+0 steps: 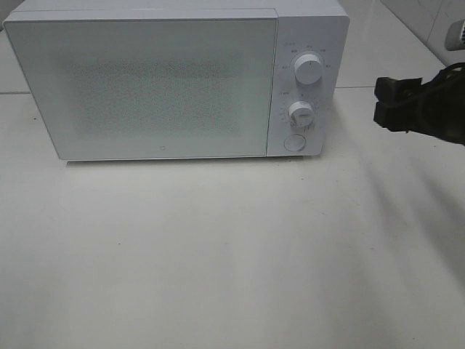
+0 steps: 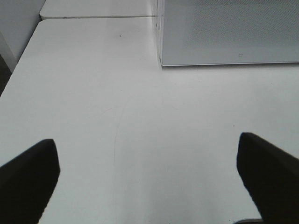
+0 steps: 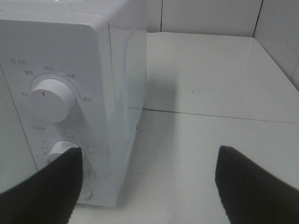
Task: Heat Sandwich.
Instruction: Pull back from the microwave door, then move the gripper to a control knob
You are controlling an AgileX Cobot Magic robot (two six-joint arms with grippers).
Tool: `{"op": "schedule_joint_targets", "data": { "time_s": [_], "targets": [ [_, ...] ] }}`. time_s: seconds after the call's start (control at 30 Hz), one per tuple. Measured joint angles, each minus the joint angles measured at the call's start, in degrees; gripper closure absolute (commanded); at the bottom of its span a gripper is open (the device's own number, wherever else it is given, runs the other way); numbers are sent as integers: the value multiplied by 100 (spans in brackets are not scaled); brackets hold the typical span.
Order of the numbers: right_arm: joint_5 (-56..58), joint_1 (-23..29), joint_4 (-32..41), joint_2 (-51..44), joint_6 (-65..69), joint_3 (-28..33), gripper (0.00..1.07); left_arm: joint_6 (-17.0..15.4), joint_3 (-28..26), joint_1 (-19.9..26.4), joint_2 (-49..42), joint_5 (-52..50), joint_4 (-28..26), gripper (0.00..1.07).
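The sandwich is out of view in all three views. The white microwave (image 1: 145, 80) stands at the back of the table with its door shut; it also shows as microwave (image 2: 229, 32) and microwave (image 3: 117, 70). My right gripper (image 1: 383, 102) hovers open to the right of the control panel, about level with the lower knob (image 1: 299, 113). In its wrist view the right gripper (image 3: 149, 182) holds nothing, and one finger (image 3: 46, 186) overlaps the lower knob (image 3: 60, 150). My left gripper (image 2: 149, 172) is open and empty over bare table in front of the microwave's left corner.
The panel carries an upper knob (image 1: 309, 70) and a round button (image 1: 293, 142) below the lower knob. The white table (image 1: 218, 254) spreads in front of the microwave. Its left edge (image 2: 18, 70) drops off near the left arm. A tiled wall (image 3: 210, 16) stands behind.
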Motion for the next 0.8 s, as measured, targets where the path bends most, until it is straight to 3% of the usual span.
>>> {"op": "schedule_joint_targets", "data": {
  "time_s": [0.37,0.8],
  "targets": [
    [-1644,1484,1805,1117,-424,40,32,0,0,0,0,0,0,9],
    [-2040,2063,2544,1908,-476,-189,32,0,0,0,0,0,0,9]
  ]
}}
